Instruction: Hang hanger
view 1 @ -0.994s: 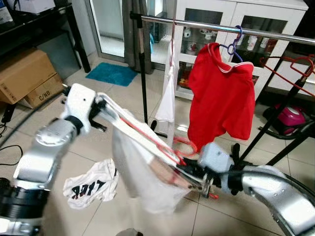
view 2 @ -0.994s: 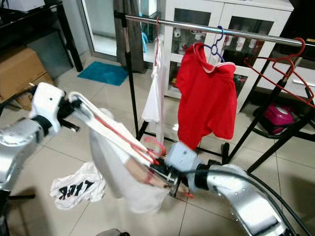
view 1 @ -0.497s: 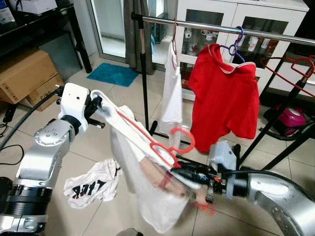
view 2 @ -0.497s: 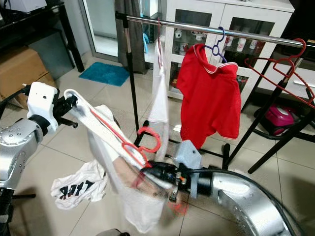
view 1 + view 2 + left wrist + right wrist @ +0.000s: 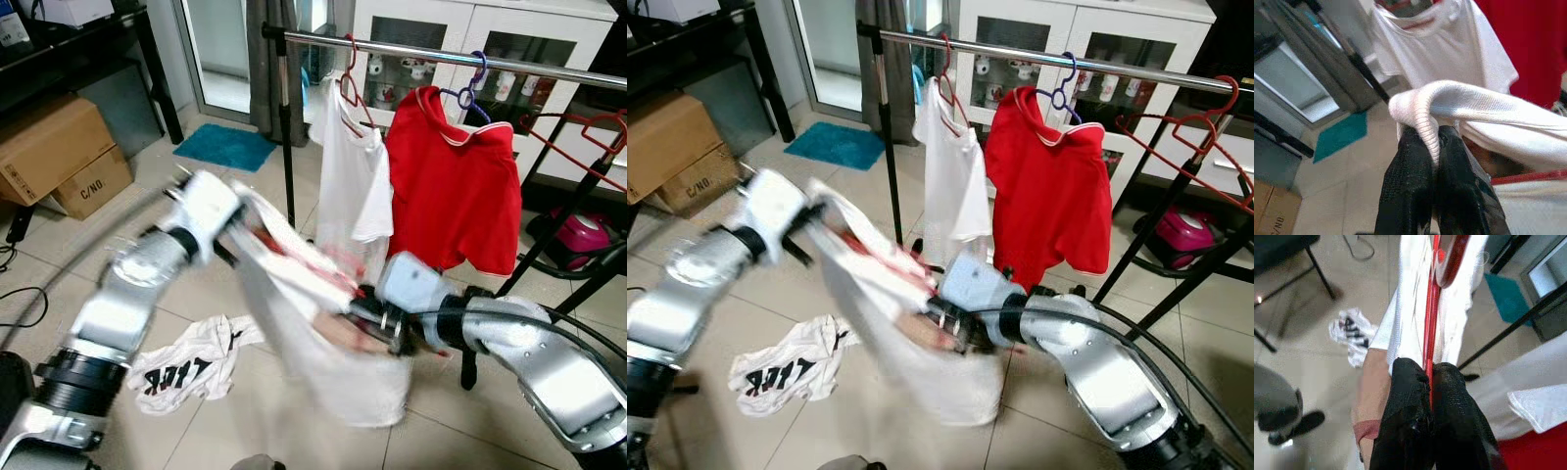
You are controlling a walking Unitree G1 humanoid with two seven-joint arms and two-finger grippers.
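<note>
Red hanger (image 5: 1431, 328) with the white shirt (image 5: 323, 352) draped on it sits low between both arms, short of the rail (image 5: 441, 54). Since half a second ago your arms have drawn together and the load blurs: you're mid-swing, not yet lifting. Long axis runs roughly level, left arm to right; hook end hard to place in the blur.

Right gripper (image 5: 1427, 377) is clamped on the hanger's bar. Left gripper (image 5: 1432, 142) is pinched on the shirt's ribbed hem. Hanging white tee (image 5: 348, 186) and red shirt (image 5: 451, 186) flank your likely slot.
</note>
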